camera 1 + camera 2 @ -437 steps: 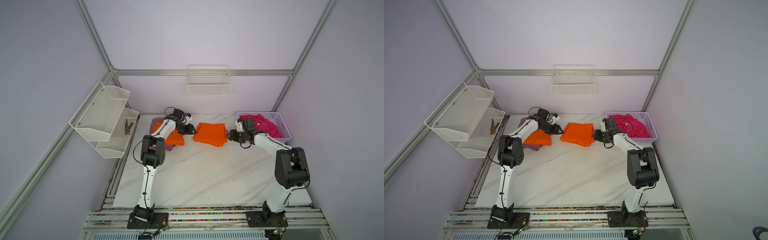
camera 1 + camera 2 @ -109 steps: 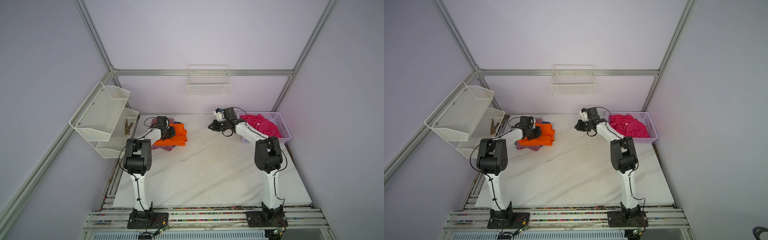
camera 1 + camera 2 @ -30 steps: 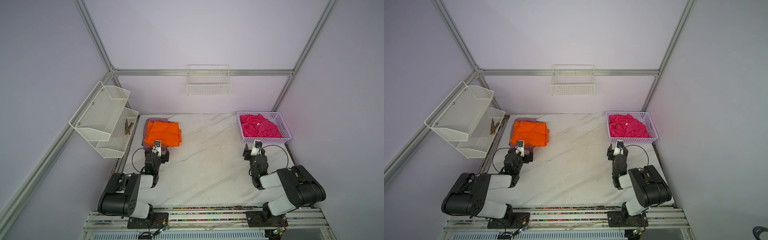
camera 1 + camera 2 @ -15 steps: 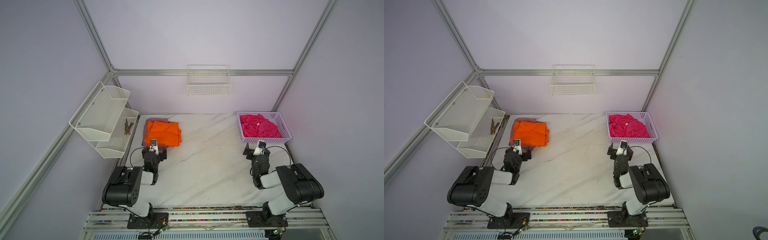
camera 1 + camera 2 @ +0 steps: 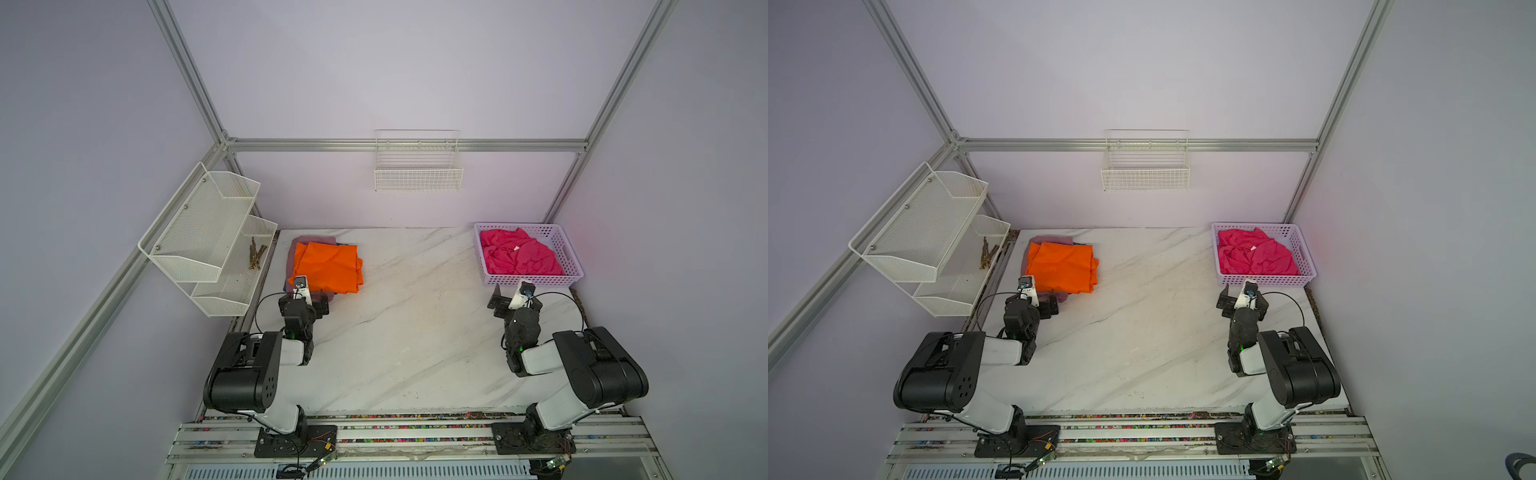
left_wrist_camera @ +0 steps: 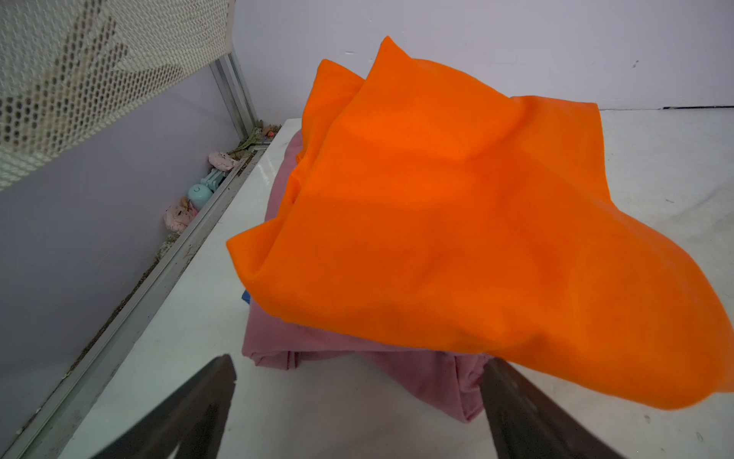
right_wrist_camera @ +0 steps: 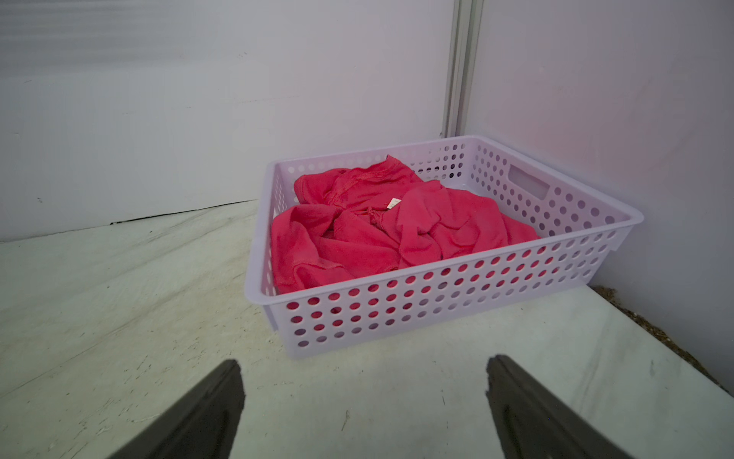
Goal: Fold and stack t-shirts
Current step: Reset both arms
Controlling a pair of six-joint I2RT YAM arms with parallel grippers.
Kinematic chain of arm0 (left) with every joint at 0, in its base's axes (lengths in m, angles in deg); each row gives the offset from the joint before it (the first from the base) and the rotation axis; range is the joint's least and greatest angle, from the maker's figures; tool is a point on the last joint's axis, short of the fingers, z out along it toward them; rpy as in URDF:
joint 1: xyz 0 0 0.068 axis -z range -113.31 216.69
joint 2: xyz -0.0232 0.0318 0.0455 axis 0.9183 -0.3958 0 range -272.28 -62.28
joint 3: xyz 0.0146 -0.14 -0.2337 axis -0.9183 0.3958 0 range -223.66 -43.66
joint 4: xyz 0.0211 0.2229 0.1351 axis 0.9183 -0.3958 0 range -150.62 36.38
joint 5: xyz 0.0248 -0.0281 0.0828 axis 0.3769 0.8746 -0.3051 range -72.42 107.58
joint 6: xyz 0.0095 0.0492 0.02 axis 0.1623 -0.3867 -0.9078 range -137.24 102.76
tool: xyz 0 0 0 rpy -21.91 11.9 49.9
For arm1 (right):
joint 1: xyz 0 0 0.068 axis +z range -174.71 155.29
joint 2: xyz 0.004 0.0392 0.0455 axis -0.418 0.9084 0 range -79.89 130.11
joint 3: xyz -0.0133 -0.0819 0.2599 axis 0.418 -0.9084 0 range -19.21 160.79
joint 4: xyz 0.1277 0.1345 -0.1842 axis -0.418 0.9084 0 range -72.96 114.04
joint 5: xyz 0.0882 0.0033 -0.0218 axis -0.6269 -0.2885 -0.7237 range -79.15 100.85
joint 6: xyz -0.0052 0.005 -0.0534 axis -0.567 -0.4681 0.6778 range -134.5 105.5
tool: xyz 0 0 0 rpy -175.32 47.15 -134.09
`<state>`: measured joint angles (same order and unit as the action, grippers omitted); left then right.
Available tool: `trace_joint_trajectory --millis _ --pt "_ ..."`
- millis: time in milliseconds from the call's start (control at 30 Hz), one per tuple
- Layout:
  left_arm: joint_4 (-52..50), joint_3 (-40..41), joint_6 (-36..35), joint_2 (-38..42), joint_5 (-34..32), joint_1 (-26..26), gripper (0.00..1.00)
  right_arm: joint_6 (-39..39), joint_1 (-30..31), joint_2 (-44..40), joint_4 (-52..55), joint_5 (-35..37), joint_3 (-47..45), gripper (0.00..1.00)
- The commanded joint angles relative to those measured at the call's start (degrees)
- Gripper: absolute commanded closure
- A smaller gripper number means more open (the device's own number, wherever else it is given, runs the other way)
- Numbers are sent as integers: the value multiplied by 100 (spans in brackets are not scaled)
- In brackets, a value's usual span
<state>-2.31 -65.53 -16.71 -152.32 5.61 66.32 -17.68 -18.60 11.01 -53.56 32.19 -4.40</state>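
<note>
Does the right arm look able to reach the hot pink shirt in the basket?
Probably yes: the right gripper is open and empty before the open-topped basket, and the hot pink shirt lies uncovered.

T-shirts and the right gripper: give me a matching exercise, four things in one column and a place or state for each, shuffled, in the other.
Things:
1. orange t-shirt
2. mauve-pink t-shirt
3. hot pink t-shirt
4. right gripper

Places or states:
A. crumpled inside the lilac basket
B. folded, topmost
C. open, empty, facing the basket
D. folded, beneath orange cloth

Pairs: 1-B, 2-D, 3-A, 4-C
</note>
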Motion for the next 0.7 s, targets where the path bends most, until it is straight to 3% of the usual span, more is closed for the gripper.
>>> trace_joint_trajectory --millis 0,667 --pt "107 -26 96 65 34 -24 0 -25 -16 -28 105 20 104 1" --pt "108 -28 96 57 36 -12 0 -37 -14 -1 239 20 180 1"
